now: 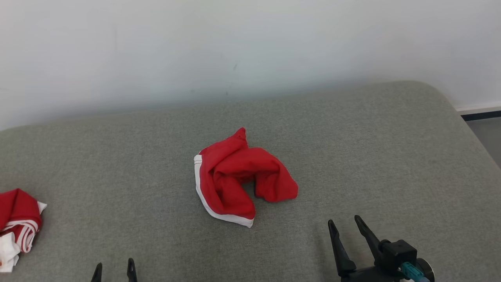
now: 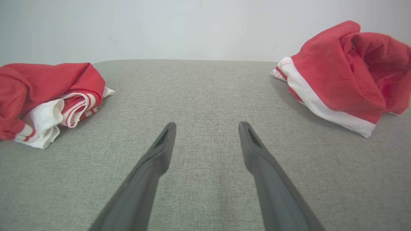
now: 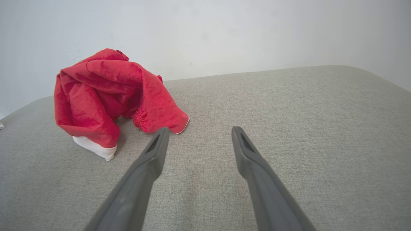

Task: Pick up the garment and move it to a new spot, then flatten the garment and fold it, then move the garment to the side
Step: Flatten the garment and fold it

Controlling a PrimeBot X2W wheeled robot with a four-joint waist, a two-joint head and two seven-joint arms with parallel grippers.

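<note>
- Plainly the garment (image 1: 238, 178) is yet to be lifted: it lies in a crumpled heap near the middle of the grey padded surface (image 1: 117, 156), touching neither gripper, so I judge the first step, the pick-up, to be the one in hand.
- It is red cloth with a white band along the edge on the robot's left. The heap arches over a small hollow at its near side, and one peak stands up at the far side. In the right wrist view a gathered, elastic-looking hem shows at the corner nearest the fingers. What kind of garment it is I cannot tell for sure.
- The right gripper (image 1: 344, 220) is the closer of the two, near the heap's right front. Its jaws are spread wide with nothing between them.
- The left gripper (image 1: 114, 263) sits lower and well apart from the heap, jaws likewise spread wide and empty.
- The next move probably calls for reaching forward and pinching a raised fold or the banded edge, deep enough that the limp cloth does not slip out as it rises. It will likely sag and unfurl once lifted.
- A second bundle (image 1: 17, 219), red and white with stripes, lies at the surface's far left, well apart. It should be left alone.
- Behind everything stands a pale wall (image 1: 235, 47).
</note>
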